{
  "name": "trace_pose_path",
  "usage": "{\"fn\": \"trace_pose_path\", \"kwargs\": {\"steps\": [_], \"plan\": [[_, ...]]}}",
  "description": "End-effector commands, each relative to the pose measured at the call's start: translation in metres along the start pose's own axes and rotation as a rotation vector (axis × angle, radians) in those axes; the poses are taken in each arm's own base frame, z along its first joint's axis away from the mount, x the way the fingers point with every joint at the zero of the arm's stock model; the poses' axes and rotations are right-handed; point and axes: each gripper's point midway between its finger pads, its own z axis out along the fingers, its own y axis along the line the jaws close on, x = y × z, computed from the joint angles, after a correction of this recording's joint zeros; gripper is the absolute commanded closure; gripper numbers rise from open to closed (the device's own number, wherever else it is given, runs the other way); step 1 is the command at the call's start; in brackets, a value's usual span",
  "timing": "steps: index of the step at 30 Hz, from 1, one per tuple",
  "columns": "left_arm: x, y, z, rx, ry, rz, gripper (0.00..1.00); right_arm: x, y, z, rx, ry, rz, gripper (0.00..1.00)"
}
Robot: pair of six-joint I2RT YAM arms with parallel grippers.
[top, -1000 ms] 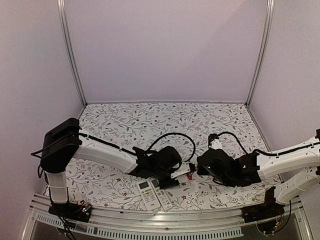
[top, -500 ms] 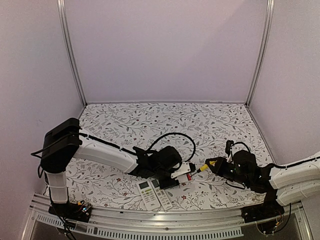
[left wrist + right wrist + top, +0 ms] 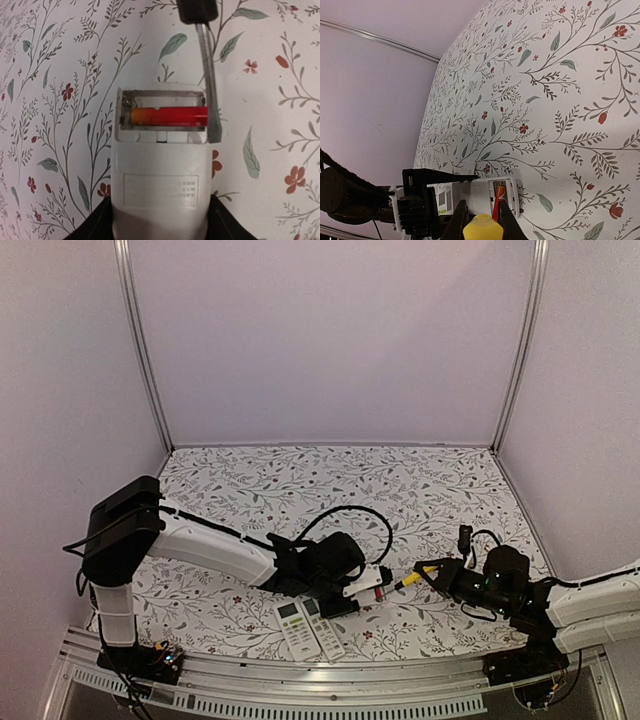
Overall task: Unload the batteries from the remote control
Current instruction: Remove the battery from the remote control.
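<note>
One red-orange battery (image 3: 170, 116) lies in the open compartment of the white remote (image 3: 159, 175).
The left gripper (image 3: 347, 592) is closed on the remote's sides above the floral table (image 3: 250, 500). The cell's long axis runs crosswise to the remote's length, its paler orange end toward the spring at left in the left wrist view. The screwdriver (image 3: 209, 75) shaft runs along the compartment's right edge, just beside the cell's red end. Its yellow handle is pinched between the narrow-set fingers of the right gripper (image 3: 481, 222).

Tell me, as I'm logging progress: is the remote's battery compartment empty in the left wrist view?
No: a red-orange battery lies in the open compartment of the white remote, the slot above it bare.
</note>
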Motion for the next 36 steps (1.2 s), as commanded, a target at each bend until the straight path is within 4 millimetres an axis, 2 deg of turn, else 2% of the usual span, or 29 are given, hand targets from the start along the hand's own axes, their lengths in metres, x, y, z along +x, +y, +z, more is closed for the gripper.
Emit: {"fn": "trace_pose_path", "kwargs": {"steps": [1, 6, 15, 24, 31, 36], "plan": [[0.007, -0.004, 0.006, 0.004, 0.035, 0.020, 0.65, -0.003, 0.006, 0.001, -0.024, -0.008, -0.004, 1.00], [0.007, -0.003, 0.006, 0.001, 0.038, 0.019, 0.65, -0.004, 0.009, 0.005, -0.026, -0.008, -0.017, 1.00], [0.008, -0.002, 0.006, -0.006, 0.040, 0.022, 0.65, -0.020, 0.017, 0.003, -0.006, -0.067, -0.068, 1.00], [0.007, -0.001, 0.006, -0.007, 0.040, 0.021, 0.65, -0.035, 0.011, 0.001, 0.103, -0.113, -0.142, 1.00], [0.008, -0.002, 0.007, -0.003, 0.044, 0.020, 0.65, -0.028, 0.007, 0.016, 0.153, -0.055, -0.192, 1.00], [0.007, -0.003, 0.007, -0.001, 0.044, 0.021, 0.65, -0.017, -0.004, 0.024, 0.187, -0.003, -0.197, 1.00]]}}
